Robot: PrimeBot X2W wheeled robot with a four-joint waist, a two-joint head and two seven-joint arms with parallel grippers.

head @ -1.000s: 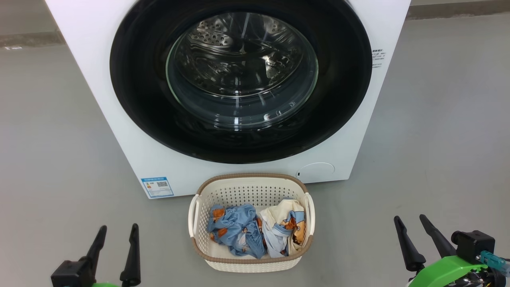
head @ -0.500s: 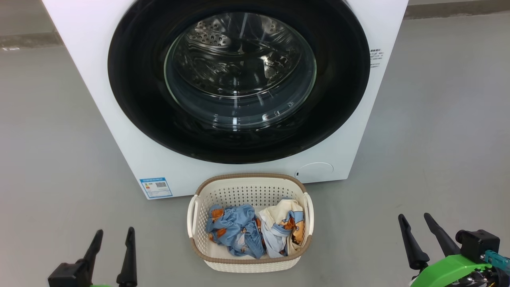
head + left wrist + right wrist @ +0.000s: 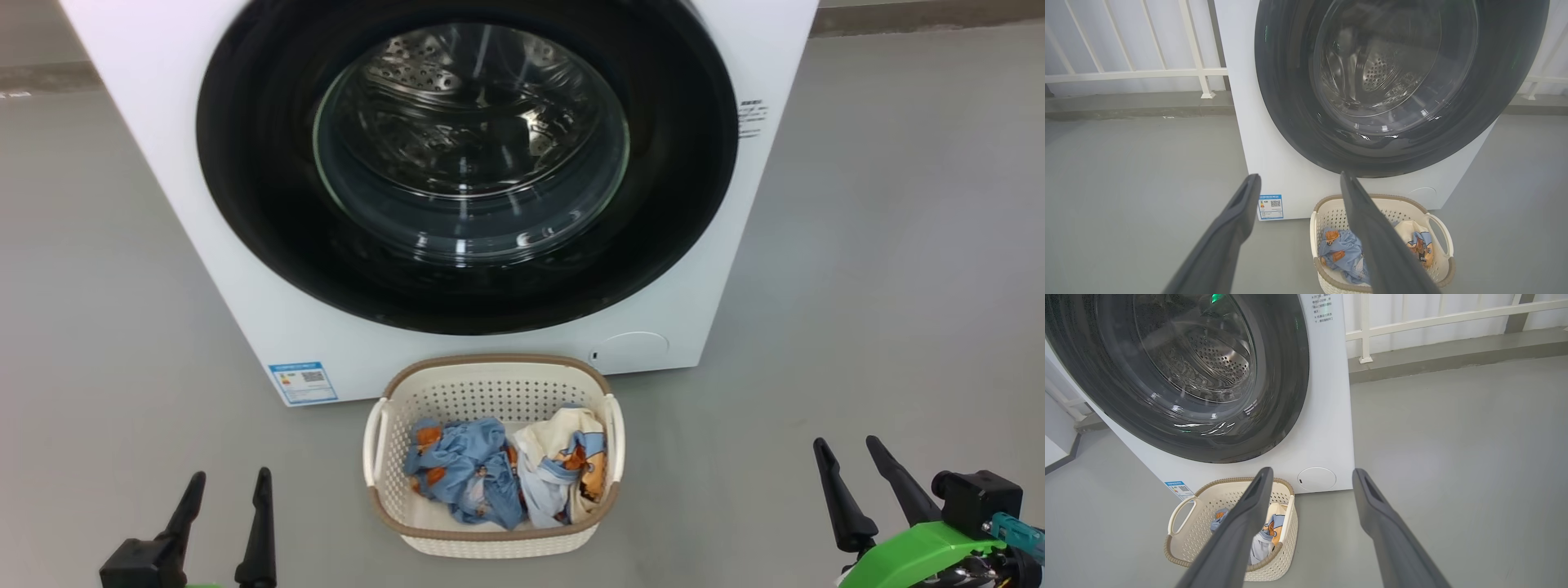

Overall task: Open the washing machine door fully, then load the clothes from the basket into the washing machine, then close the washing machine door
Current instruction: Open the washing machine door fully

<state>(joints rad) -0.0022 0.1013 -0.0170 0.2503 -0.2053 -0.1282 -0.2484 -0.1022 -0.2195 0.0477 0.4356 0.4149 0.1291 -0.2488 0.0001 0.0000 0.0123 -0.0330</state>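
The white washing machine (image 3: 506,359) stands ahead with its round door (image 3: 245,180) shut flat against the front; the steel drum shows through the glass. On the floor before it sits the cream basket (image 3: 490,384) holding the blue and cream clothes (image 3: 498,474). My left gripper (image 3: 229,483) is open at the lower left, well left of the basket. At the lower right my right gripper (image 3: 845,449) is open too, far right of the basket. The left wrist view has the door (image 3: 1290,102) and basket (image 3: 1412,206); the right wrist view has the door (image 3: 1286,375) and basket (image 3: 1229,490).
Bare grey floor (image 3: 882,286) spreads on both sides of the machine. A blue label (image 3: 302,382) sits at the machine's lower left corner and a round cap (image 3: 633,349) at its lower right. A white railing (image 3: 1135,73) on a kerb runs behind.
The whole head picture has slid a little to the left, so the camera has turned. Both grippers stay open in about the same places; the door stays shut.
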